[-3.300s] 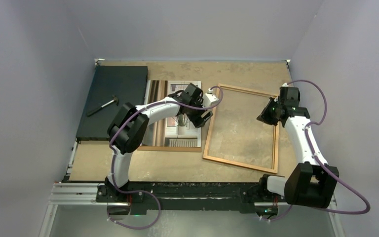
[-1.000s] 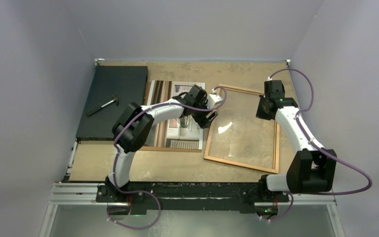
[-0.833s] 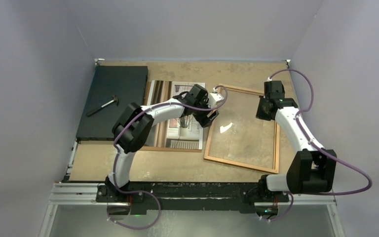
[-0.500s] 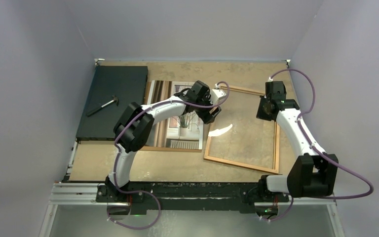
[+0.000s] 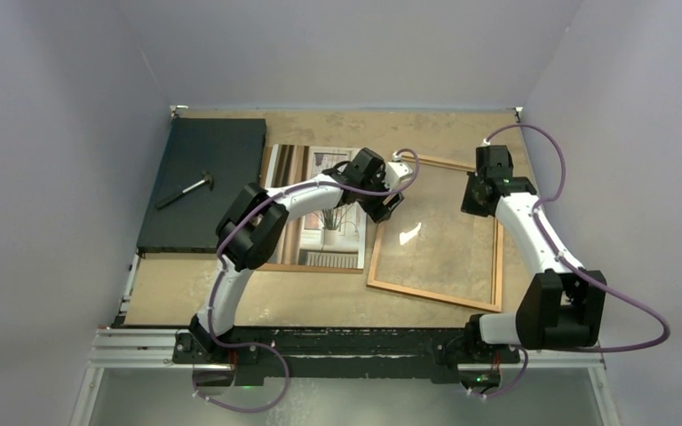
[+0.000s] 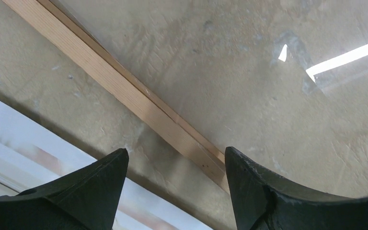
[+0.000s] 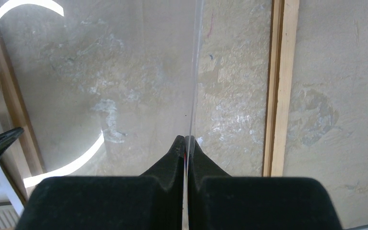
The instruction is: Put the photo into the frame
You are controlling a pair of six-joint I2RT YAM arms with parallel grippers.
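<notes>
Hovering open and empty over the frame's (image 6: 124, 88) left rail, left gripper (image 6: 176, 153) sits nearest the photo (image 5: 329, 234), lying just left, at a slight angle. Right gripper (image 7: 186, 142) pinches the pane (image 5: 407, 233).

Body: left arm (image 5: 306, 191), right arm (image 5: 533, 235) – white link shells, black joint housings, purple cable (image 5: 524, 126) looped alongside each. Ends: left claw (image 6: 176, 153), right claw (image 7: 187, 140) – matte black, tapered fingers (image 6: 93, 189), curved inner edges.

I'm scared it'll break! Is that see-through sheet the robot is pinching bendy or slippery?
Probably stiff: the clear sheet runs straight from the shut right gripper. Likely slippery and breakable, being thin, smooth and shiny.
</notes>
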